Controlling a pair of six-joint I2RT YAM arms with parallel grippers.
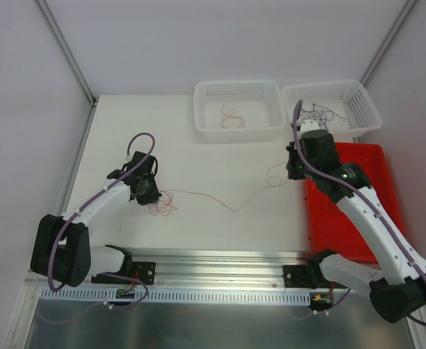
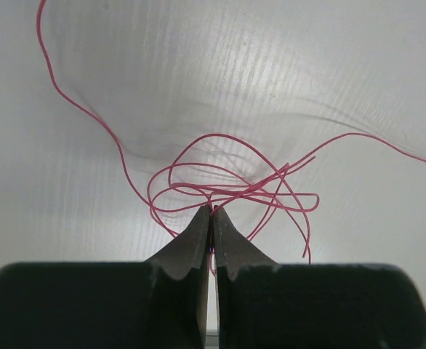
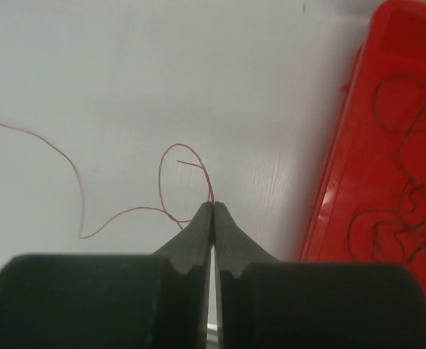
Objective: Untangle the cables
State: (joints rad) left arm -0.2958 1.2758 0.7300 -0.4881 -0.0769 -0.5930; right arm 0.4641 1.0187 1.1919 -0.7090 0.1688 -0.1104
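Observation:
One thin red cable [image 1: 235, 210] lies stretched across the white table between my two grippers. Its left end is a tangle of loops [image 2: 227, 185] on the table, and my left gripper [image 2: 212, 211] is shut on a strand at the tangle's near edge. In the top view that gripper [image 1: 149, 195] sits just left of the tangle [image 1: 162, 204]. My right gripper [image 3: 213, 205] is shut on the cable's other end, where it curls into a small loop [image 3: 161, 174]. From above, the right gripper [image 1: 291, 174] stands just left of the red tray.
A red tray [image 1: 373, 156] at the right holds dark curled cables [image 3: 409, 211]. At the back stand two white baskets: the left basket [image 1: 238, 85] holds a red cable [image 1: 232, 118], the right basket [image 1: 329, 84] several dark ones [image 1: 322, 113].

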